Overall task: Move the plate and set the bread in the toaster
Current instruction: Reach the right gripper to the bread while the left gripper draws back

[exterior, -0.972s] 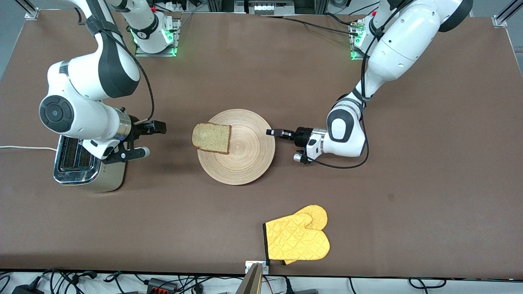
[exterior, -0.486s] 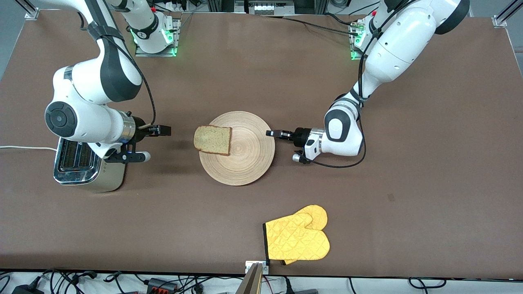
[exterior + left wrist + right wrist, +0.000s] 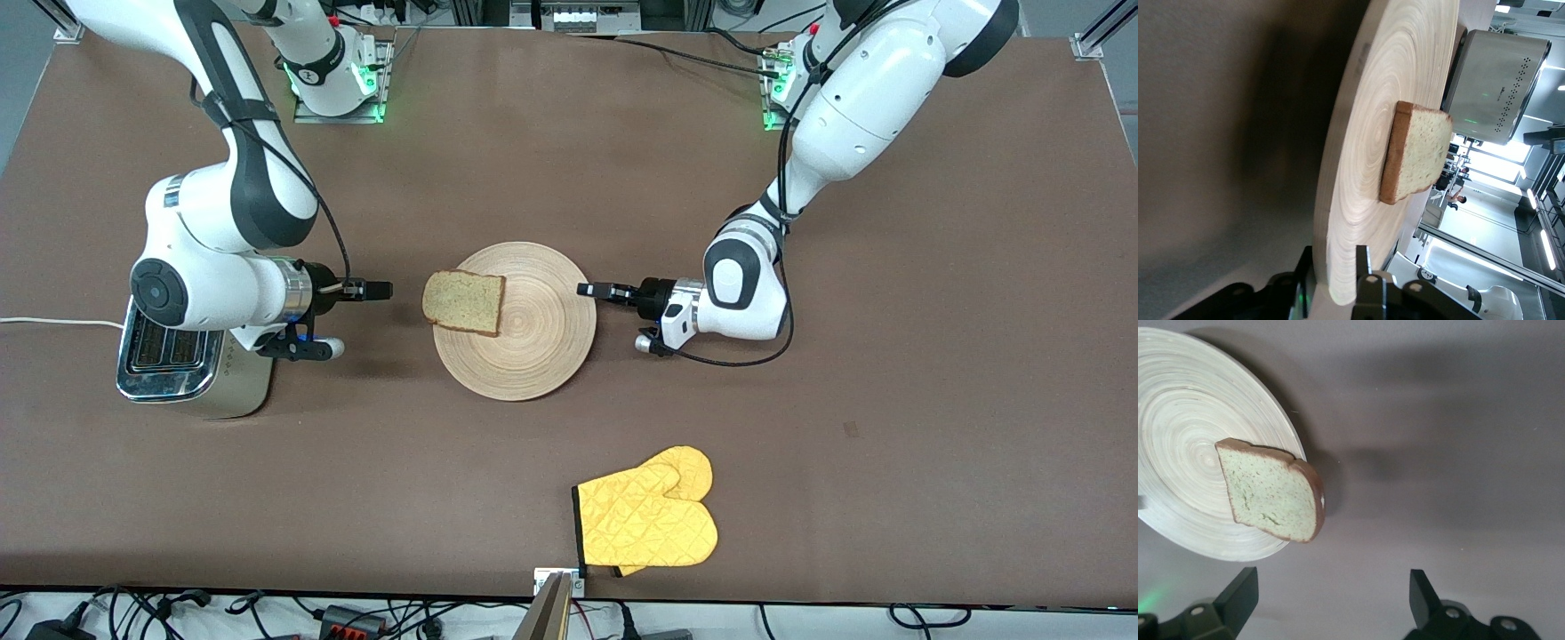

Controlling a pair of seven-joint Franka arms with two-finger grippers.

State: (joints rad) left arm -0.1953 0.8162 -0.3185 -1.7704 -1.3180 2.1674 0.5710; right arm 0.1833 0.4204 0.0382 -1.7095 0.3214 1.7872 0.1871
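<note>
The round wooden plate (image 3: 533, 347) lies mid-table with the bread (image 3: 464, 302) on it, the slice overhanging the rim toward the right arm's end. My left gripper (image 3: 587, 289) is at the plate's rim on the left arm's side. In the left wrist view the plate (image 3: 1358, 133) rim sits between its slightly parted jaws, so the left gripper (image 3: 1335, 257) is open around it. My right gripper (image 3: 380, 290) hangs open between the toaster (image 3: 169, 356) and the bread. In the right wrist view the bread (image 3: 1271, 490) and plate (image 3: 1178, 400) lie ahead of the right gripper (image 3: 1331, 587).
A yellow oven mitt (image 3: 649, 520) lies near the table's front edge, nearer the camera than the plate. The toaster's white cord (image 3: 53, 322) runs off the right arm's end of the table. The right arm's wrist hangs over part of the toaster.
The right arm has swung from over the toaster toward the bread, its gripper now closer to the slice. The left gripper has stayed at the plate's rim and its jaws have eased apart.
</note>
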